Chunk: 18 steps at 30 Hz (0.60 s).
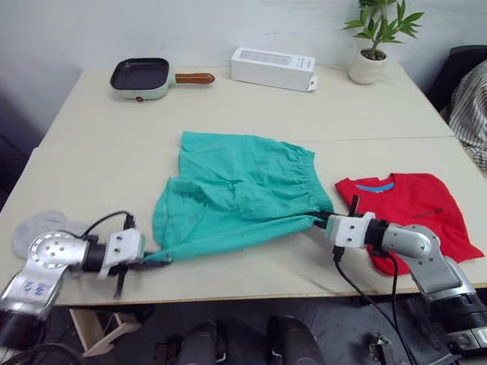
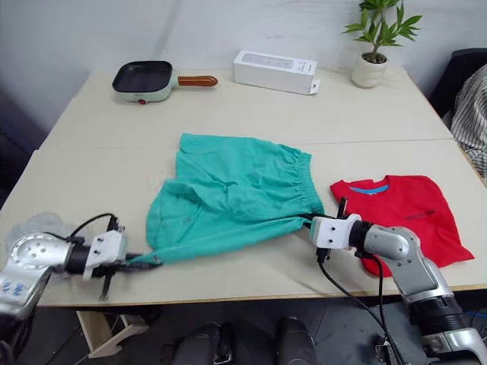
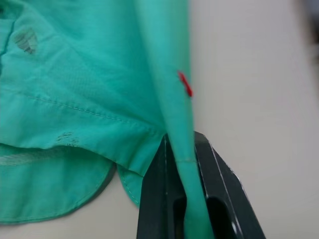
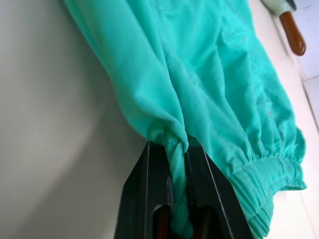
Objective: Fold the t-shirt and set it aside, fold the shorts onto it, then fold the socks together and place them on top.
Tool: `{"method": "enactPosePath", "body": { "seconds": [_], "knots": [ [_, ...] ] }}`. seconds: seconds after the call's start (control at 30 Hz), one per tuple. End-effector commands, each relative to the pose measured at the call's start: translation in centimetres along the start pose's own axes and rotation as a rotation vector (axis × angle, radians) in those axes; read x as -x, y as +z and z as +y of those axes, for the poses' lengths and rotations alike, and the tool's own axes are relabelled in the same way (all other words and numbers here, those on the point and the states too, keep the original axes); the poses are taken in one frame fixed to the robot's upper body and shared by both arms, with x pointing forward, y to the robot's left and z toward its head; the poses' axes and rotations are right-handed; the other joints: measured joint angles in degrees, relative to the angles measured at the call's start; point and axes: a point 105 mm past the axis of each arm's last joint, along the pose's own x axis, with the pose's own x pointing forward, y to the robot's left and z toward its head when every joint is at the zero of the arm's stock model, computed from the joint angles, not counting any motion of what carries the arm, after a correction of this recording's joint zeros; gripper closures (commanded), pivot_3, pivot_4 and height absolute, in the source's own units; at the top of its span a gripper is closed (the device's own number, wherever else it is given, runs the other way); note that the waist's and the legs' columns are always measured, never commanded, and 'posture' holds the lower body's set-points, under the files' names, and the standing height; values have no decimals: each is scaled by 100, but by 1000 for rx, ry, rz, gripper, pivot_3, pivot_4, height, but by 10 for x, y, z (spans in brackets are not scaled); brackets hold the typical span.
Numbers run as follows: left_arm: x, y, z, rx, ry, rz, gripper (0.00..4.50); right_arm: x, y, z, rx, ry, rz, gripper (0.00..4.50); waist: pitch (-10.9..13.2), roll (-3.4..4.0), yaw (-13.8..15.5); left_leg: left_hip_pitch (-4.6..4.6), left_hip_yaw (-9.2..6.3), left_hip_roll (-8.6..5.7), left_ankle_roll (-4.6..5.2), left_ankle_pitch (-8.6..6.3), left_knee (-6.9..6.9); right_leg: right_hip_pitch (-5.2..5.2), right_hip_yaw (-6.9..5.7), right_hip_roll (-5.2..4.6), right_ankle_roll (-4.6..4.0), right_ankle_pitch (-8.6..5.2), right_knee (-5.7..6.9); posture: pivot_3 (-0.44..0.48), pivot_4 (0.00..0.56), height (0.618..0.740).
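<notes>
Both pincers clamped on the shorts (image 1: 236,194) mid-bench near the front edge — left pincer (image 1: 148,258) on a thin hem strip, right pincer (image 1: 323,220) on bunched waistband. Risks: hem slips out under tension, or the fold drags the t-shirt (image 1: 415,205) at the right edge.

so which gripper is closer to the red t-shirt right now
The right gripper. It pinches the waistband end of the shorts just beside the t-shirt's near sleeve. The left gripper holds the shorts' other end, across the table near the socks.
</notes>
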Motion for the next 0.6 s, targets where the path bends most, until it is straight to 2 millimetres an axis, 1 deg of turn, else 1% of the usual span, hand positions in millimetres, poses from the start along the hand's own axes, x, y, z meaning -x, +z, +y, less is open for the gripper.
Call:
{"method": "enactPosePath", "body": {
  "seconds": [0.03, 0.17, 0.23, 0.33, 0.4, 0.47, 0.53, 0.6],
  "knots": [
    [20, 15, -15, 33, -28, 20, 4448, 13, 9, -4, -2, -5, -87, 4500, 7, -11, 9, 1, -2, 0, -3, 0, 2, -1, 3, 0, 0, -5, -5, 0, 150, 740],
    [22, 23, -43, 132, -98, 28, 4448, 20, 18, 5, -27, 47, -172, 4500, 16, -12, 32, 8, -2, -3, -6, -1, 0, 3, 12, -9, -1, -6, -6, 0, 150, 740],
    [25, 26, -55, 174, -111, 43, 4448, 26, 23, 21, -98, 146, -211, 4500, 18, -14, 35, 8, -6, -2, -31, -13, -1, 3, 15, -11, -3, -7, -8, 0, 150, 740],
    [28, 27, -64, 232, -111, 63, 4448, 33, 25, 37, -165, 241, -235, 4500, 19, -16, 43, 8, -15, -2, -32, -14, -3, 4, 12, -12, -7, -9, -5, 0, 150, 740],
    [29, 27, -65, 240, -99, 71, 4448, 37, 28, 45, -197, 303, -262, 4500, 19, -16, 42, 8, -15, 1, -34, -13, -2, 3, 10, -10, -9, -10, -5, 0, 150, 740],
    [31, 33, -55, 209, -44, 49, 4448, 41, 32, 43, -273, 332, -263, 4500, 20, -16, 43, 8, -15, 1, -36, -15, -2, 3, 9, -10, -12, -12, -6, 0, 150, 740],
    [36, 41, -43, 190, 13, 5, 4448, 45, 40, 32, -368, 333, -266, 4500, 23, -12, 45, 7, -15, 2, -35, -17, -2, 1, 10, -13, -15, -13, -5, 0, 150, 740],
    [43, 53, -32, 187, 33, -42, 4448, 52, 49, 22, -506, 353, -253, 4500, 25, -9, 62, 6, -19, 2, -19, -27, -1, -1, 10, -19, -17, -14, -5, 0, 150, 740]
  ]
}}
